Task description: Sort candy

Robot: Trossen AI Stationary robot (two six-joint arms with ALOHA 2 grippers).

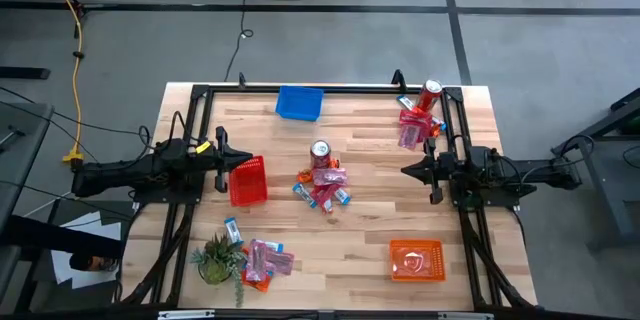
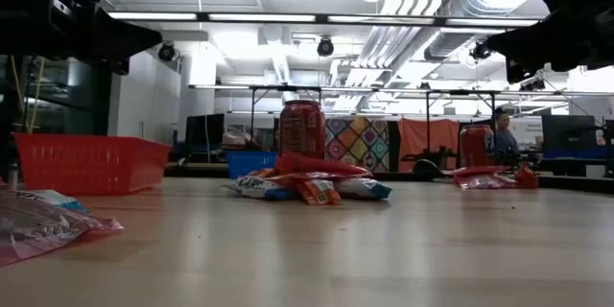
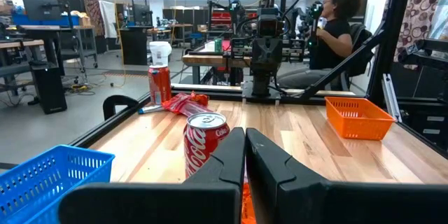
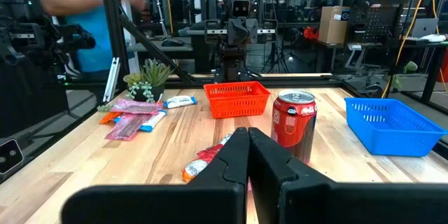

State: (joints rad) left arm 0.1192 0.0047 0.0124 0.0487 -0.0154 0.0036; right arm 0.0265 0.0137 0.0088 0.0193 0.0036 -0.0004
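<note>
High view: left claw (image 1: 222, 163), right claw (image 1: 408, 171) both closed, empty; candy (image 1: 322, 187) between.

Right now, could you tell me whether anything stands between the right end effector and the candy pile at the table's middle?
Nothing visible does: bare wooden tabletop separates the right end effector from the middle pile of wrapped candy packets; the red drink can stands just behind the pile.

Open surface (image 1: 380, 205) lies between the central candy pile (image 1: 324, 187) and the right edge. A can (image 1: 320, 152) stands against that pile's far side (upright), and the red basket (image 1: 248, 180) blocks the approach from the left edge.
</note>
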